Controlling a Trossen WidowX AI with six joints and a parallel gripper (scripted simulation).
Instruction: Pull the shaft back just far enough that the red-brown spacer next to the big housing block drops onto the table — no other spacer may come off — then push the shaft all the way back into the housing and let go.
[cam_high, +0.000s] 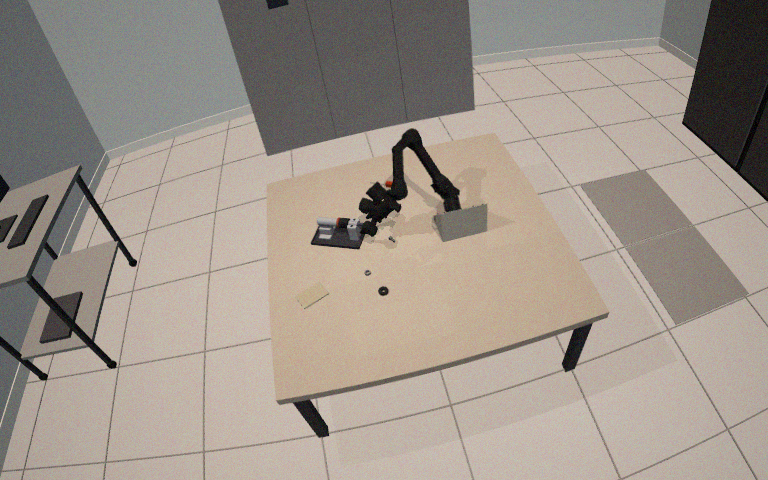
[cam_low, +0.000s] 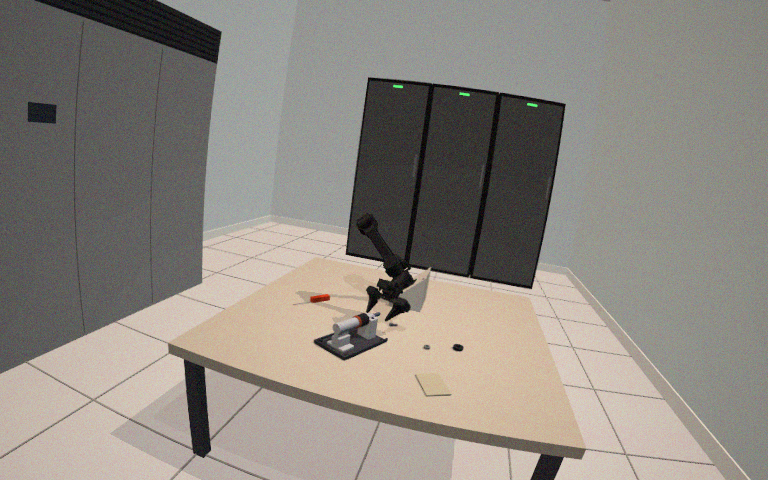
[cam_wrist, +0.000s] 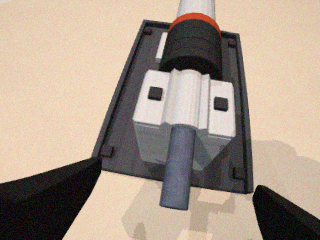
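A blue-grey shaft (cam_wrist: 178, 170) sticks out of a white block (cam_wrist: 152, 111) (cam_low: 368, 329) toward my gripper (cam_wrist: 178, 179) (cam_low: 378, 315). The gripper is open and empty, its fingertips wide apart on either side of the shaft's free end. Black spacers (cam_wrist: 192, 46) (cam_low: 364, 320) sit side by side beyond the block. The red-brown spacer (cam_wrist: 197, 17) (cam_low: 360, 323) is in line with them, against the white cylinder (cam_wrist: 197, 6) (cam_low: 344, 326) (cam_high: 325, 222). The shaft inside the spacers and cylinder is hidden.
The fixture stands on a dark base (cam_wrist: 122, 117) (cam_high: 339, 244). A red-handled tool (cam_high: 389, 183) (cam_low: 320, 298), a small bolt (cam_low: 393, 324), a metal nut (cam_high: 367, 274), a black ring (cam_high: 383, 290) and a yellow pad (cam_high: 312, 295) lie on the table. A grey panel (cam_high: 464, 223) stands by the arm's base.
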